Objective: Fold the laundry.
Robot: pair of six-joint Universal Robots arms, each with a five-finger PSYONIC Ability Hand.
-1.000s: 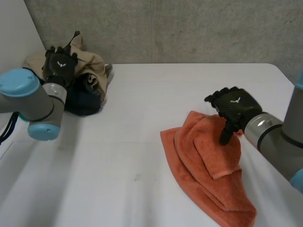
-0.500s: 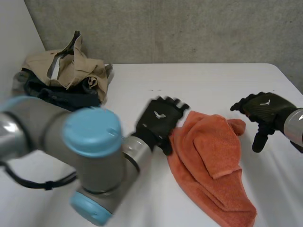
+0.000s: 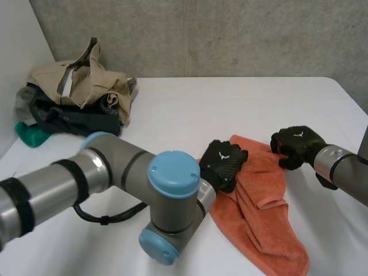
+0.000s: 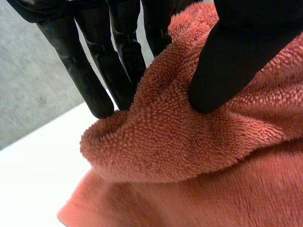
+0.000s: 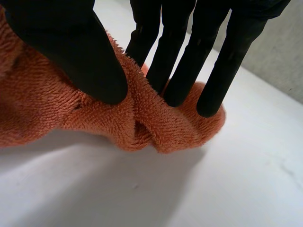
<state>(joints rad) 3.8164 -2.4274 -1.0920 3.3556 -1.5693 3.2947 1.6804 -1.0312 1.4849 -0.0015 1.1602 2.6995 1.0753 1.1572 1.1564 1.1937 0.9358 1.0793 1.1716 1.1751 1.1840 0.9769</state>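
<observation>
Grasp stage — left hand [image 3: 224, 164] and right hand [image 3: 296, 146] pinch the orange towel [image 3: 265, 225], lower right — next, probably an even lift.

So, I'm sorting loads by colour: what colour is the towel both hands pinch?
The towel is plain orange, clearest in the head view.

The towel [image 3: 265, 198] lies on the table [image 3: 190, 109] front right; the clothes pile [image 3: 80, 89] far left, well apart.

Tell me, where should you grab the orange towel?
At both ends of its far edge, from above. The towel bunches into raised folds there, easy to pinch, as the left robot hand and right robot hand do.
</observation>
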